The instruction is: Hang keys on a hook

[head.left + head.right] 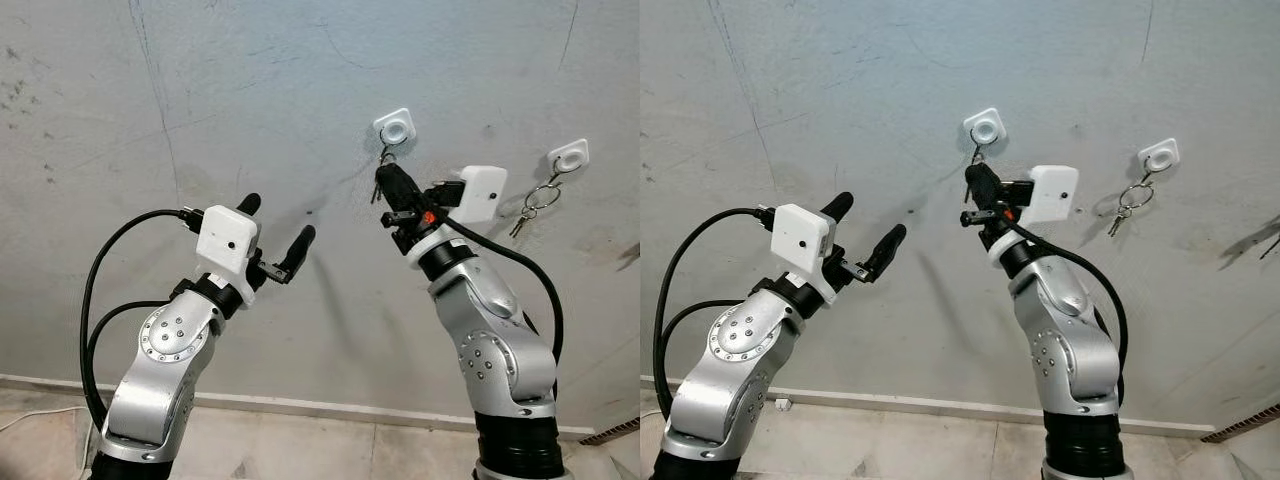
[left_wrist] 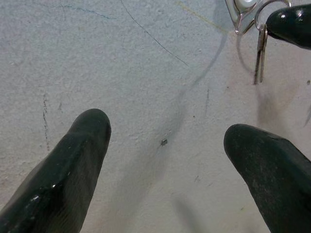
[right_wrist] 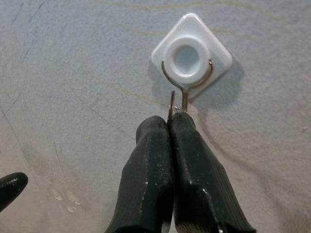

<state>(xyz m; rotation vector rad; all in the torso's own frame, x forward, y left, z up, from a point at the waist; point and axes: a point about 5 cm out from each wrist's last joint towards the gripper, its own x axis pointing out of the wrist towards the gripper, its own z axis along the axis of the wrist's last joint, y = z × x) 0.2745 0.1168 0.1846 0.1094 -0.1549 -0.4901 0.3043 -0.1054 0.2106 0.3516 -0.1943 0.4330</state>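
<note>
Right claw [image 3: 169, 119] is pinching your key ring [image 3: 187, 83] clamped at the white wall hook [image 3: 191, 54]; keep easing it on while the left claw [image 1: 276, 236] is gaping idle.

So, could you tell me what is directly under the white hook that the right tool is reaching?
Under the white hook, a wire hanger loops its knob, the key ring pinched below by the right tool. A key dangles there; the ring's lower part is hidden between the fingers.

Glossy white plastic hook [image 3: 191, 57], rough wall [image 3: 73, 58]
</note>
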